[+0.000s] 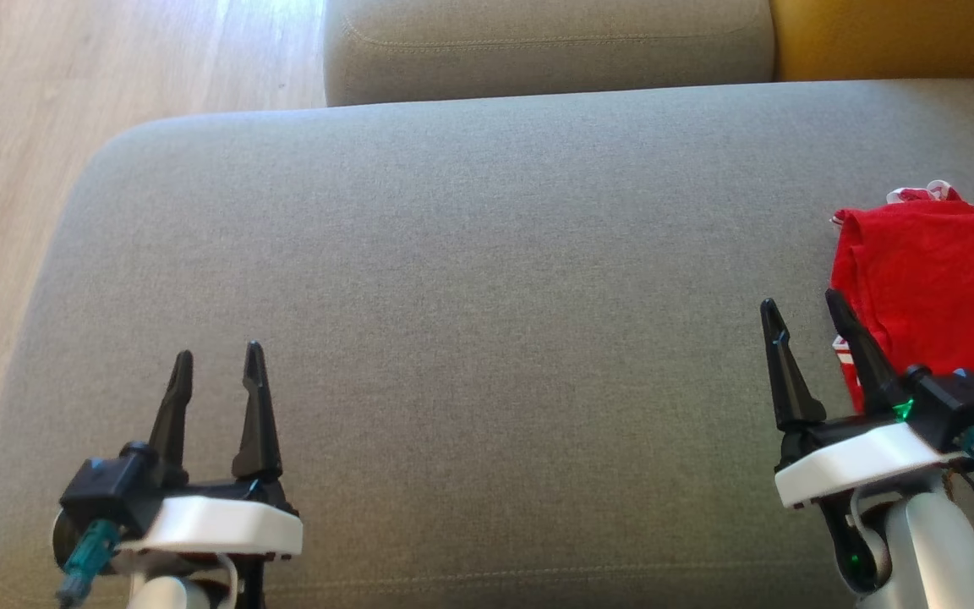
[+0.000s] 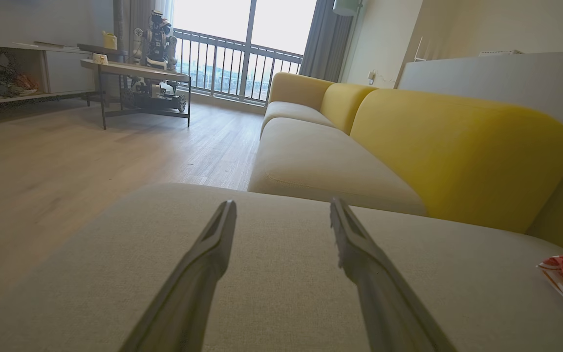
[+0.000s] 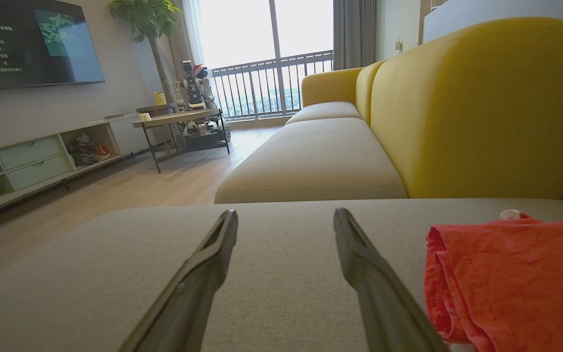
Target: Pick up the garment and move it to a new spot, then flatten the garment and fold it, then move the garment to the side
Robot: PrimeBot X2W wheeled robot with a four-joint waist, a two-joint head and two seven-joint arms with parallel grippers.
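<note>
Plainly, the red garment [image 1: 931, 279] lies at the right end of the grey cushion [image 1: 487, 254], with a bit of white trim showing at its far corner. It looks folded into a flat, roughly rectangular stack with soft folds down its left edge. That left edge runs from near the robot away toward the yellow backrest [image 1: 901, 38]. The head view cuts off its right side, so I cannot tell which way its long axis runs.

The right gripper [image 1: 801, 300] stands just beside that left edge, fingers pointing away from the robot and roughly in line with it. Its jaws are spread wide and nothing is between them. In the head view its outer finger crosses the garment's near left corner. The right wrist view shows the cloth close against the outside of that finger, not in the gap, and I cannot tell whether the two touch.

So the garment lies to the right of the right gripper and slightly ahead of it. To grasp it, this arm would need a short move to the right, or a turn of the wrist, to bring a fold between the fingers.

The left gripper [image 1: 219, 350] is well apart at the other end of the cushion, near the wooden floor [image 1: 115, 68]. It is also wide open and empty over bare fabric, so the right arm is clearly the nearer one.
</note>
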